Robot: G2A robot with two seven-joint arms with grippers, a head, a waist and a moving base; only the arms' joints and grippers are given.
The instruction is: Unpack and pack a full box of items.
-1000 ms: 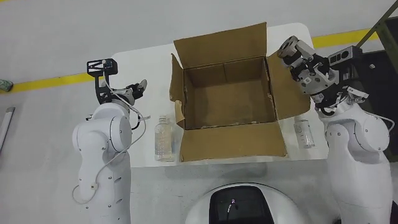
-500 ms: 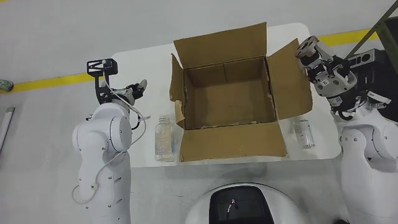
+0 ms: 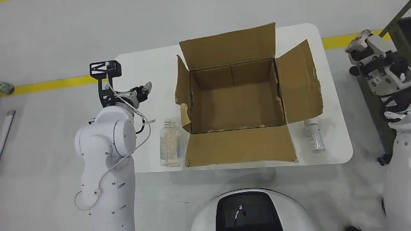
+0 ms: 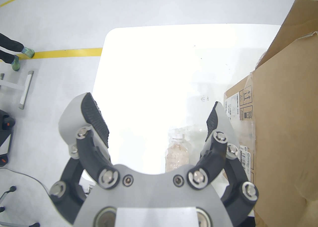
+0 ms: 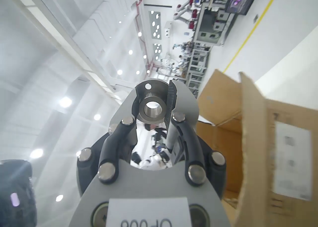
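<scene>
In the middle of the white table [image 3: 148, 64] sits the open cardboard box [image 3: 241, 146], its flaps spread and its floor looking bare. The right pincer [image 5: 154, 98] hangs out past the table's far right corner, clamped on a small metal ring [image 5: 141, 111] held right at its fingertips. That is the main worry: the grip looks shallow, and if the ring slipped there it would likely drop to the floor rather than onto the table. The box's right flap [image 3: 302, 80] stands up between that pincer and the inside of the box, so a low approach could catch the cardboard and shove the box. The left pincer [image 4: 151, 103] hovers wide open and empty over the left side of the table. A clear bottle [image 3: 169, 142] lies just beside the box's left wall, leaving little room for a finger, and could roll; another bottle [image 3: 314, 135] lies to the box's right.
</scene>
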